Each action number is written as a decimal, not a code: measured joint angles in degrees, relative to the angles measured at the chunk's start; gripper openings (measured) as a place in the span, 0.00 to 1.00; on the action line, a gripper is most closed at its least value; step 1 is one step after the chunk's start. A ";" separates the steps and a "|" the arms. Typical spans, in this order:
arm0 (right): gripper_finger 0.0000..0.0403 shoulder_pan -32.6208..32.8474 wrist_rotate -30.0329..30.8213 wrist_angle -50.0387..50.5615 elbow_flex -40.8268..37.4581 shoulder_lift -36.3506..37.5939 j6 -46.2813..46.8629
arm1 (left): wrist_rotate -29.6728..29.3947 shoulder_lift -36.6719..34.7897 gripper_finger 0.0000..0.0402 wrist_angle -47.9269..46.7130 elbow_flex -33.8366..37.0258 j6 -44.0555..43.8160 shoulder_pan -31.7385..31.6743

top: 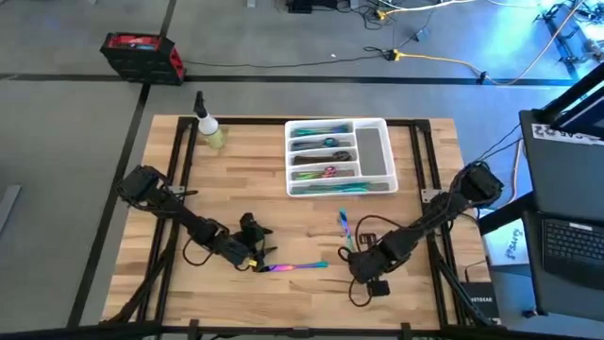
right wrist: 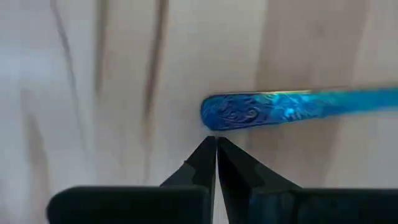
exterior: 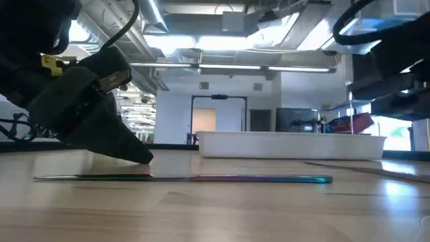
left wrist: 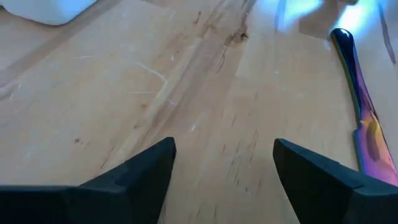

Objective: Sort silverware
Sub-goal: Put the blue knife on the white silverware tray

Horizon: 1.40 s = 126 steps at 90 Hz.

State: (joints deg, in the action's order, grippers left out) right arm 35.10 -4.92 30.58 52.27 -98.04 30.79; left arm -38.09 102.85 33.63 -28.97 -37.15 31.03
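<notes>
Lying flat near the table's (top: 189,189) front edge, a rainbow knife (top: 294,267) sits just beside the left gripper (top: 259,261), fingers spread. Right gripper (right wrist: 216,149), clenched empty, hovers near a blue utensil (right wrist: 298,107).

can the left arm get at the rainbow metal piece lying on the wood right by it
Probably yes. The left pincer is open just beside the slim rainbow metal piece lying flat on the wooden table, with nothing between them.
</notes>
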 joint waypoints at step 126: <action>0.25 -6.86 22.48 -6.79 -0.08 2.38 -0.43 | -0.25 0.04 0.65 0.02 0.04 -0.51 0.11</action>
State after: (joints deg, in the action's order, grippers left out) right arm 28.25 17.56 23.79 52.19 -95.66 30.36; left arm -38.34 102.89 33.65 -28.93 -37.65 31.14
